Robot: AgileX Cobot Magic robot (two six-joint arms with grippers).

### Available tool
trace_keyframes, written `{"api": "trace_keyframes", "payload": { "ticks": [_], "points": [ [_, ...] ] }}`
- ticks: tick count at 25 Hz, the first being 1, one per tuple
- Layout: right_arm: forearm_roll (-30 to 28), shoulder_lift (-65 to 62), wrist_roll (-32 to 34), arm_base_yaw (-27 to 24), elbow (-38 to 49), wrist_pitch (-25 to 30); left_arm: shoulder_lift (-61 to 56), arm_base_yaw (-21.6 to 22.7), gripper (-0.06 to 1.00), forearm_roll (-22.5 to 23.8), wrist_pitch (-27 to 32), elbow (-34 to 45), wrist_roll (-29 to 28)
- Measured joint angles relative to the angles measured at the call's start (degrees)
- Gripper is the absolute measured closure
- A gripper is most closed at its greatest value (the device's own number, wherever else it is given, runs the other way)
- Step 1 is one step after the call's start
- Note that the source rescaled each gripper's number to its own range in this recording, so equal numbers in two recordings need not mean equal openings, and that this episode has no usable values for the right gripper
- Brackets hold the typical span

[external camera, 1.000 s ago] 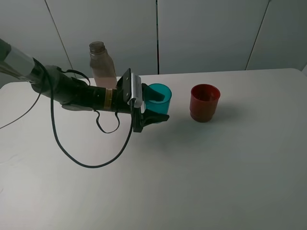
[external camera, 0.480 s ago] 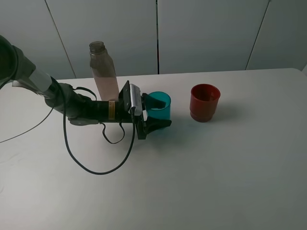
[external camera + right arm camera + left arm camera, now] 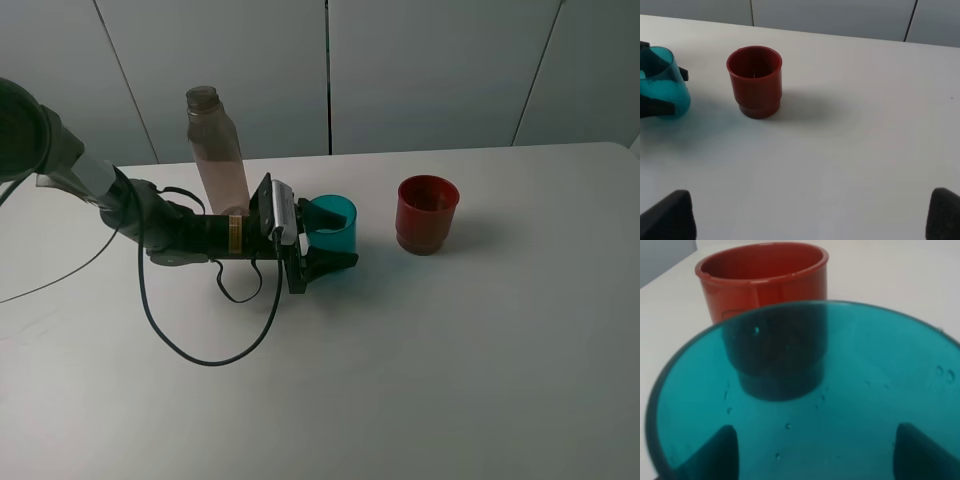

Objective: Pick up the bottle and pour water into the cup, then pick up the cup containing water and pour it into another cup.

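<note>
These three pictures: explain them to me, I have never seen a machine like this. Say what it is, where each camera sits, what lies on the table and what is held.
It is a robot with two arms, each ending in a pincer. One picture is taken from high above the white table; the other two come from small cameras on the arms' wrists.

From above, the left arm reaches in low from the left. Its left pincer is closed around a see-through teal cup, one finger on each side. The left wrist camera looks straight through that cup, with droplets on its wall.

Behind the arm stands a tall clear bottle without a cap. To the right, apart from the teal cup, stands a red cup, upright.

The right arm is not in the overhead picture. Its camera shows the right pincer only as two dark tips set wide apart, holding nothing.
</note>
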Motion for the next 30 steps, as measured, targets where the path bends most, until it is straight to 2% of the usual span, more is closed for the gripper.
{"api": "trace_keyframes", "payload": {
  "ticks": [13, 15, 16, 19, 26, 30],
  "points": [
    [0.0, 0.0, 0.1, 0.0, 0.0, 0.0, 0.2, 0.0, 0.86, 0.1, -0.3, 0.0, 0.0],
    [0.0, 0.0, 0.1, 0.0, 0.0, 0.0, 0.2, 0.0, 0.22, 0.1, -0.3, 0.0, -0.6],
    [0.0, 0.0, 0.1, 0.0, 0.0, 0.0, 0.2, 0.0, 0.09, 0.1, -0.4, 0.0, -0.9],
    [0.0, 0.0, 0.1, 0.0, 0.0, 0.0, 0.2, 0.0, -0.01, 0.1, -0.4, 0.0, -1.0],
    [0.0, 0.0, 0.0, 0.0, 0.0, 0.0, -1.9, 0.0, -0.01, 1.3, 0.0, 0.0, -3.4],
    [0.0, 0.0, 0.0, 0.0, 0.0, 0.0, -5.5, 0.0, -0.03, 2.0, 2.4, 0.0, -5.4]
  ]
}}
